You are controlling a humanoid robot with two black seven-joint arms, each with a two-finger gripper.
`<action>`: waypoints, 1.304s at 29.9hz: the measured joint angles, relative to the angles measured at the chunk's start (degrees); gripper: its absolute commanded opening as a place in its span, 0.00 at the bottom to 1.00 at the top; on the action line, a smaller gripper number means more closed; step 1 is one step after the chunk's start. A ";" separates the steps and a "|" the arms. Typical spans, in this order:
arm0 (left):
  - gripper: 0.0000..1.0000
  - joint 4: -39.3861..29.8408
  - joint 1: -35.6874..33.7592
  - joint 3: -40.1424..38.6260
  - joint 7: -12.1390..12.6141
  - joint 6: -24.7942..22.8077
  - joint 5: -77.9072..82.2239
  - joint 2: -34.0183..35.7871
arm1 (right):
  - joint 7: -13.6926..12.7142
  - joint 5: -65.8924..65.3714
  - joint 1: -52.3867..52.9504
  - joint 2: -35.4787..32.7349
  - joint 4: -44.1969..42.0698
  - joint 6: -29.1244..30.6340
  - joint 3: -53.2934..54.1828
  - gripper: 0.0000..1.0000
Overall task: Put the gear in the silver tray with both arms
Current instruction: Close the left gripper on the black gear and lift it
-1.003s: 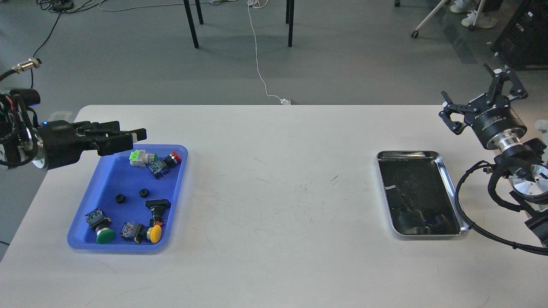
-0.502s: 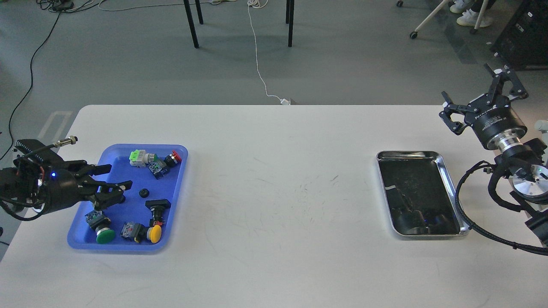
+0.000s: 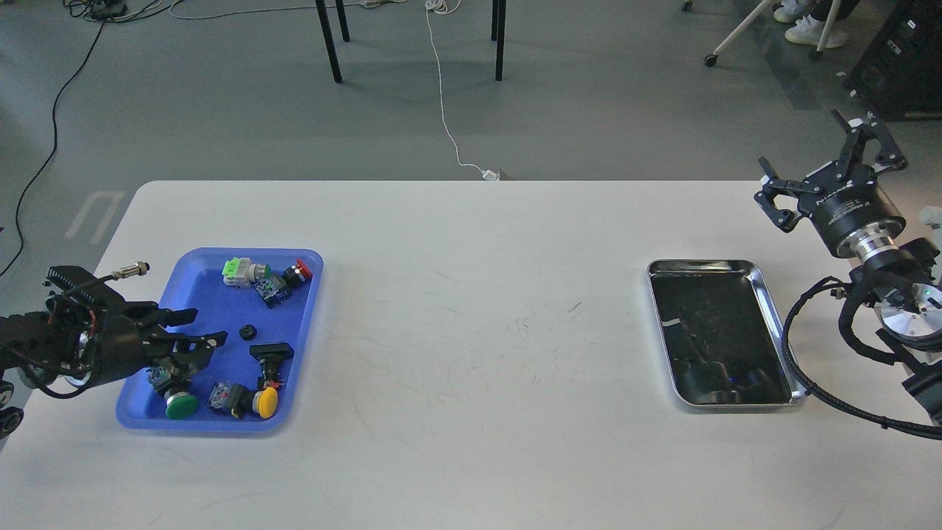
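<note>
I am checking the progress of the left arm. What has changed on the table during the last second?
The left gripper came down from above the far end of the blue tray to its near left part. Its jaws now stand over the spot where one small black gear lay; that gear is hidden, so a grasp cannot be confirmed. The other black gear, the push buttons, the silver tray and the right gripper stayed unchanged.
</note>
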 measured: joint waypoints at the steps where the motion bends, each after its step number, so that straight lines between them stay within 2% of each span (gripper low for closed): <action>1: 0.56 0.03 0.02 0.05 0.06 0.00 0.00 -0.06 | 0.00 0.00 0.00 0.00 0.00 0.00 0.00 0.99; 7: 0.50 0.67 0.12 0.10 0.12 0.01 0.01 -0.59 | 0.00 0.00 -0.01 0.14 -0.09 0.00 0.00 0.99; 22: 0.48 3.46 0.71 0.10 -0.25 -0.04 0.07 -2.01 | 0.00 -1.70 -0.07 0.40 -0.51 0.00 -0.61 0.99; 29: 0.47 3.50 0.34 3.32 -0.52 0.52 0.00 -2.04 | 0.00 -2.01 -0.07 0.52 -0.53 0.00 -0.79 0.99; 39: 0.34 3.49 0.12 3.70 -0.54 0.78 -0.15 -2.12 | 0.08 -2.02 0.01 0.44 -0.53 0.00 -0.80 0.99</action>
